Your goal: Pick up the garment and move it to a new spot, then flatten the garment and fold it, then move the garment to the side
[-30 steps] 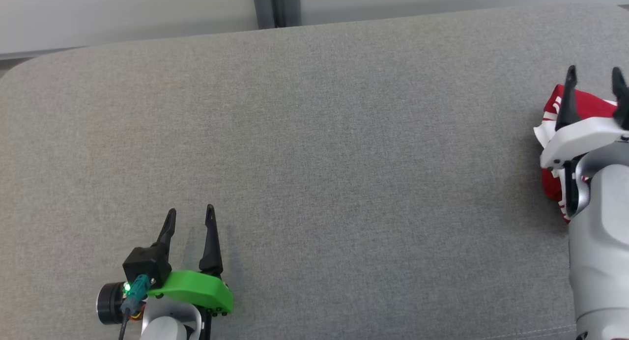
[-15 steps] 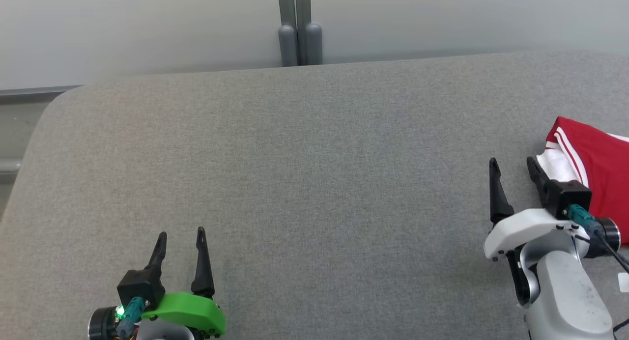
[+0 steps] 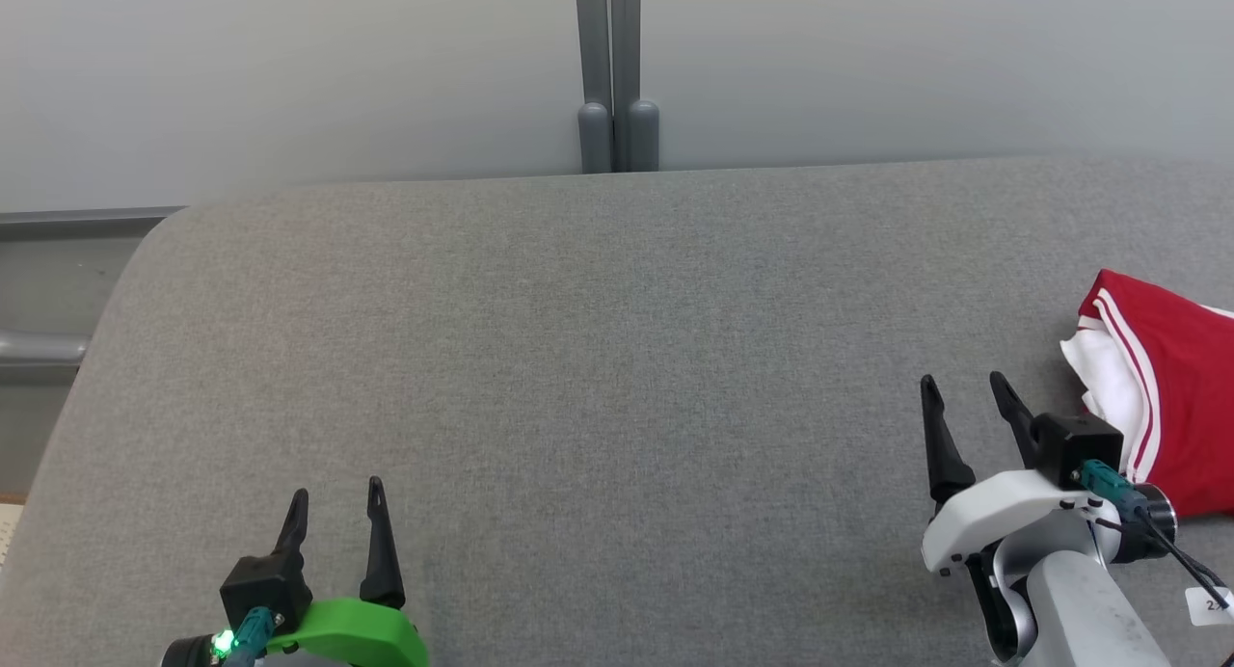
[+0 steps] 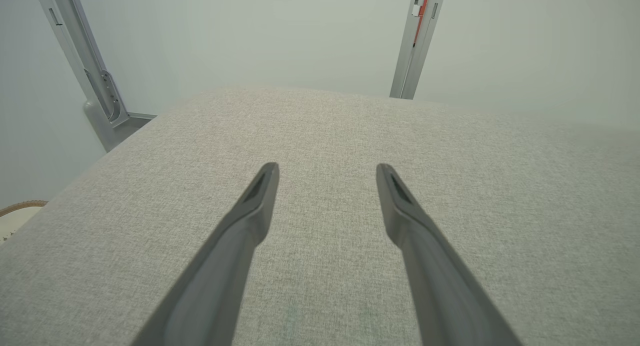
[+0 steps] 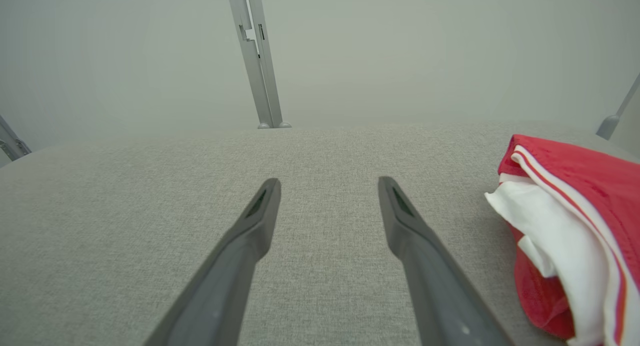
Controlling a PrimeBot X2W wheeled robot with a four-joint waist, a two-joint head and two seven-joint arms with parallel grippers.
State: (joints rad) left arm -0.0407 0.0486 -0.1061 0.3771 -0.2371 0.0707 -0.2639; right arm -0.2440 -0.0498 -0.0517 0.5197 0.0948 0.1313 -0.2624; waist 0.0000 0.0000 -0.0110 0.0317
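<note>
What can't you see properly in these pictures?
- Garment: the head view's right edge cuts it off, and so does the right wrist view's, so its whole shape is unknown.
- Left tool: its body is cut off by the head view's bottom edge.
- White label, head view's lower right: print too small.

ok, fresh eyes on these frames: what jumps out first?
The red and white garment, bunched on the grey fabric surface at the head view's far right, just right of the open right gripper. Then the left gripper on its bright green mount at lower left, also open and empty.
</note>
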